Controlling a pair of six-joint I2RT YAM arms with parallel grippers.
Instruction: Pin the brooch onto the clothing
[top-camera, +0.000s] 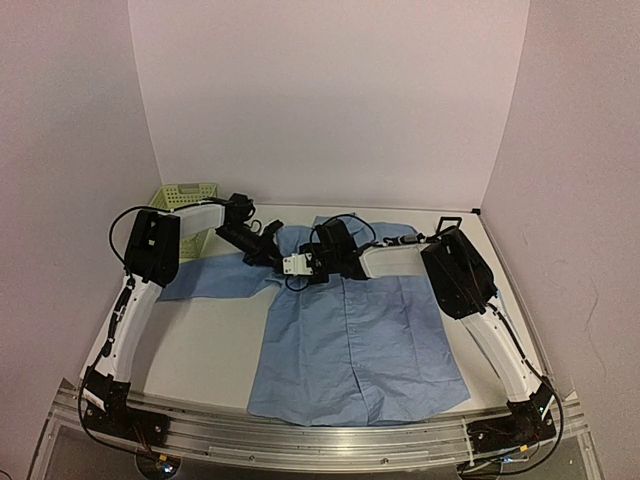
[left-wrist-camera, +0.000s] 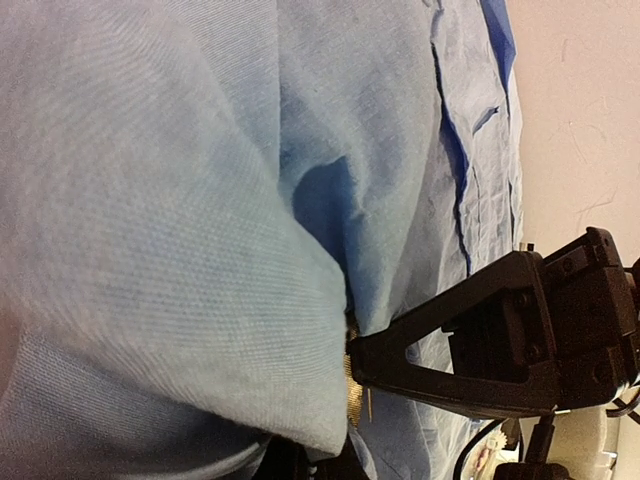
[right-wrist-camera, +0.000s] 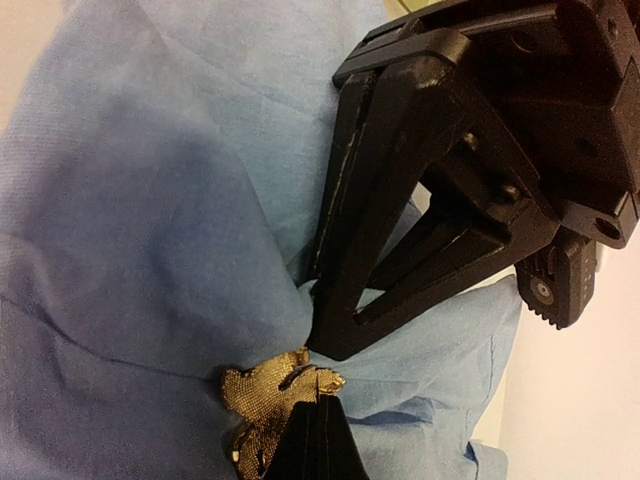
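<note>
The light blue shirt lies spread flat on the table, collar at the far end. My left gripper is at the shirt's left chest near the sleeve and is shut on a pinched-up fold of the shirt; in the right wrist view it shows as black jaws closed on the fabric. My right gripper is shut on the golden mesh brooch and holds it against the shirt just beside the left jaw tips. In the left wrist view, bunched shirt cloth hides my own fingers, and a sliver of the brooch shows beside the right gripper.
A pale green plastic basket stands at the back left behind the left arm. A small black square box frame sits at the back right. White walls close the table at the back and sides.
</note>
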